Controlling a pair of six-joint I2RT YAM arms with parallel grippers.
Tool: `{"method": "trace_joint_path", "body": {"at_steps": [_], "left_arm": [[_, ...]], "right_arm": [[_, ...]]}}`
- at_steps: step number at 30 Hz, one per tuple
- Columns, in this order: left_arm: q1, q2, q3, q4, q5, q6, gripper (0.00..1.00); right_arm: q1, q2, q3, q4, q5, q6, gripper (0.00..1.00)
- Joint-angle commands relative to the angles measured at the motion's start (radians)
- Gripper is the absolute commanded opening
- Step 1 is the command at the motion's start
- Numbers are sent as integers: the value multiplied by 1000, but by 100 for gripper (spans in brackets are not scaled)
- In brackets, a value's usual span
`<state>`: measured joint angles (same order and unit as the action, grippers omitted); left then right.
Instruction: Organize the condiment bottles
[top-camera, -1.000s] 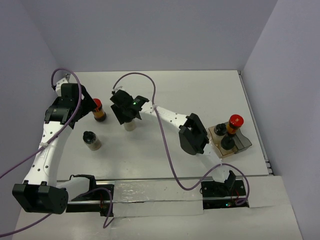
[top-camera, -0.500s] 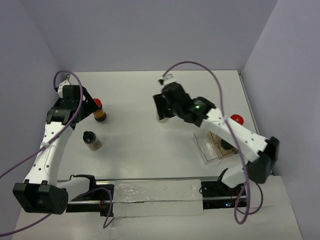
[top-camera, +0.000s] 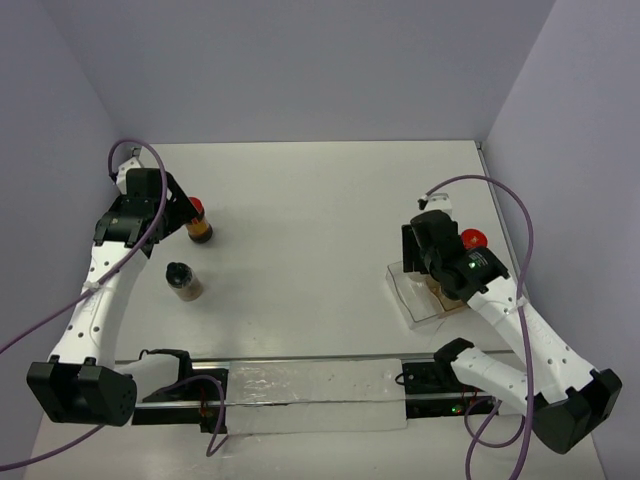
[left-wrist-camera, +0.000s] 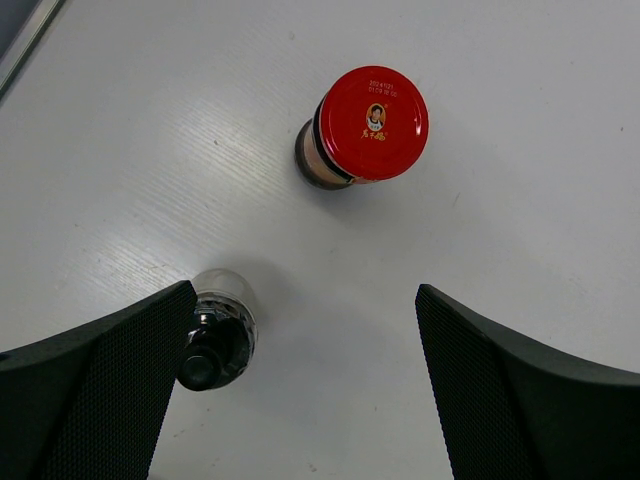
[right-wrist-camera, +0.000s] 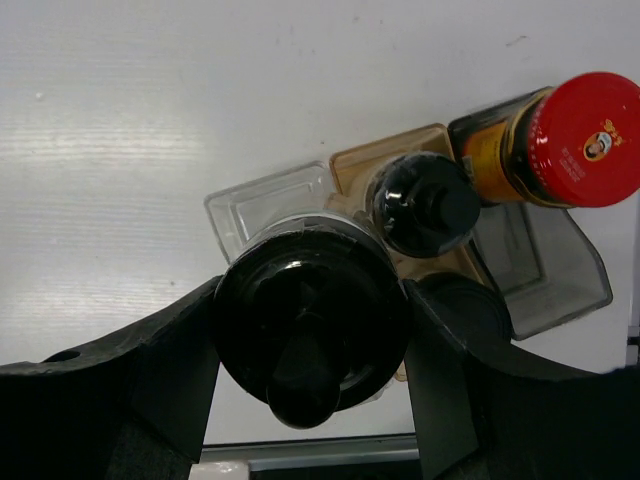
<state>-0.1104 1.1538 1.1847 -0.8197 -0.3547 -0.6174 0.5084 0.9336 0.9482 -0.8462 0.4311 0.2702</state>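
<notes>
White table, red-capped jar, black-capped jar, clear tray

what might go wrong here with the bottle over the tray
The held bottle in the right hand hangs over the tray beside a seated bottle; lowering off-line might bump it or catch the rim. The open left hand has a finger close to the loose black-capped bottle; dropping toward the red-capped bottle could topple it.

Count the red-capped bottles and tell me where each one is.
2. Left bottle stands on the table, before the left gripper's open jaws. Right bottle stands in the tray. The right gripper, holding a black-capped bottle, hides part of it.
</notes>
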Motion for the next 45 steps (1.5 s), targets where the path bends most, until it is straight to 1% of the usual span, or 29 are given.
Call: {"method": "trace_joint_path", "body": {"at_steps": [1,11,14,18,22,25,33,38,43,44,45], "left_arm": [[2,10,38,31,3,5,100],[2,22,36,36,6,7,100],[2,25,32,41,10,9,100],[2,34,35,42,13,10,99],[2,35,36,44,11,15,100],[2,37,35,45,9,11,100],[2,36,39,45,10,16,100],[2,37,37,47,13,15,100],[2,45,43,45,10,21,99],[2,44,44,45,10,21,99],[2,44,46,45,10,21,99]], "right_arm": [[-32,-68,-44,11,-1,0,27],[-32,-150,-134,-41,-68,0,27],[-33,-168,-129,-52,-81,0,27],[-31,-156,-120,-105,-68,0,27],[-31,-177,-132,-128,-107,0,28],[-31,-185,-163,-132,-129,0,29],[-31,-163,-178,-119,-155,0,31],[-31,-148,-217,-103,-165,0,34],[-32,-126,-231,-87,-159,0,39],[-33,-121,-230,-87,-156,0,41],[-31,-116,-230,-86,-153,0,47]]}}
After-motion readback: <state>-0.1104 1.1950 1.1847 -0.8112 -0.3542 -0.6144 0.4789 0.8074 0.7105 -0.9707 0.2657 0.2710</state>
